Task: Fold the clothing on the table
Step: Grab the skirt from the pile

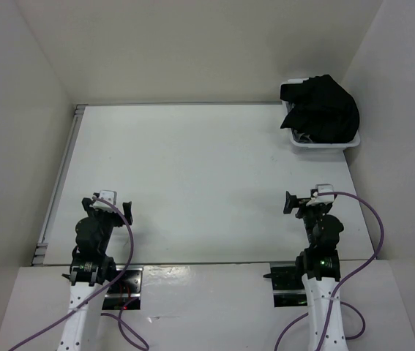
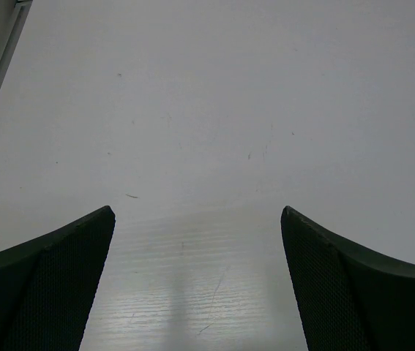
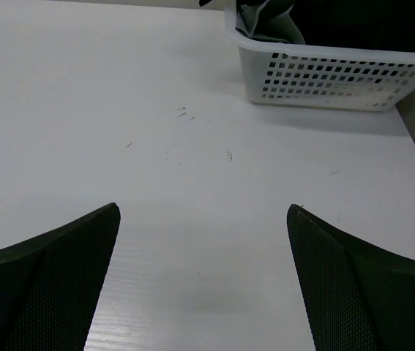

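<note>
Nothing folded yet. The clothing (image 1: 324, 106) is a black heap in the white basket (image 1: 317, 145) at the far right corner of the table (image 1: 192, 168), bulging over the rim, not laid out. Left gripper (image 2: 196, 219) and right gripper (image 3: 203, 216) are both released, jaws wide, holding nothing, parked low over the tabletop near their bases, well apart from the basket. All left to do: pull it out, spread flat, fold. Hard to read: heap too bunched to find waistband or hem. Right wrist view cuts off the basket top. Grey fabric (image 3: 266, 22) shows inside; can't tell if it's a separate garment.
</note>
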{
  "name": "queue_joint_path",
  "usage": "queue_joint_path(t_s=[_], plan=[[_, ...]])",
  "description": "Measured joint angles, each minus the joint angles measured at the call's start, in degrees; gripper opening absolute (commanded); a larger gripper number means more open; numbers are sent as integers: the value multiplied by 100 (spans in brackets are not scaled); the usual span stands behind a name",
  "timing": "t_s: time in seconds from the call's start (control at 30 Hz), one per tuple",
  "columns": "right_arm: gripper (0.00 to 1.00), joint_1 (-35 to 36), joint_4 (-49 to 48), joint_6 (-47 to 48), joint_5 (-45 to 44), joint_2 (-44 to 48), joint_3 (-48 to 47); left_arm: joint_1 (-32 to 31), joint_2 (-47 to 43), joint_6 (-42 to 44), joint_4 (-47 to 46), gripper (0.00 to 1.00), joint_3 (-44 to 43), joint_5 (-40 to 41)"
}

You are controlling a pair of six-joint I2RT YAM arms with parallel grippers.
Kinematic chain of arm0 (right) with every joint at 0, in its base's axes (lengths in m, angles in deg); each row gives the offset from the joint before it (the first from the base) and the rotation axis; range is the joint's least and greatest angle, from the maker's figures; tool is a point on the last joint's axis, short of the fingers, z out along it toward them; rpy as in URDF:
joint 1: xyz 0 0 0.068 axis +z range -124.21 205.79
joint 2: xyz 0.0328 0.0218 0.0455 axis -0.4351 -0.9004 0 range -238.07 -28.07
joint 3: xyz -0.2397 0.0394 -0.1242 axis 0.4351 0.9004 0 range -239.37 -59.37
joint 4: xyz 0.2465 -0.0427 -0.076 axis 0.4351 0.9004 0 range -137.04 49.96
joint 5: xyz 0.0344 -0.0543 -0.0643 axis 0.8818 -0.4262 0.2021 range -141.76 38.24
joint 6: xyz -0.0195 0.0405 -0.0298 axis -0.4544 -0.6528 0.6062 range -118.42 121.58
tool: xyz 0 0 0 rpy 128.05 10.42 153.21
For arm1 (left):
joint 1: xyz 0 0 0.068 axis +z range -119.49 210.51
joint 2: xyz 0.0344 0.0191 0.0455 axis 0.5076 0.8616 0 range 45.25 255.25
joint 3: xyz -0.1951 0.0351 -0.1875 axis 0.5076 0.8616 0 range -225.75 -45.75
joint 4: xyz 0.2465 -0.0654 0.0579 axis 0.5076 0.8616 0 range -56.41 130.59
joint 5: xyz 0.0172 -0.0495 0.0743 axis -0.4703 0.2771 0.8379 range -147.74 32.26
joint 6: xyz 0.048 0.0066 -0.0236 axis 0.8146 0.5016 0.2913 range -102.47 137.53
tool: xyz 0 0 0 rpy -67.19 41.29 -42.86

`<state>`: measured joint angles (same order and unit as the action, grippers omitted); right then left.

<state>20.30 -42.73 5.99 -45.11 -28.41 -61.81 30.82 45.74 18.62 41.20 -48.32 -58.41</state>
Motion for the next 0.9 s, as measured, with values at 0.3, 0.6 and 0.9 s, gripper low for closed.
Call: queue_joint_path(t_s=[0.3,0.6,0.9], plan=[[99,0,0,0,0,0,0,0,0,0,0,100,0,0],[99,0,87,221,367,-2,-94,-2,0,0,0,100,0,0],[99,-2,-92,-479,-457,-7,-1947,-2,0,0,0,100,0,0]])
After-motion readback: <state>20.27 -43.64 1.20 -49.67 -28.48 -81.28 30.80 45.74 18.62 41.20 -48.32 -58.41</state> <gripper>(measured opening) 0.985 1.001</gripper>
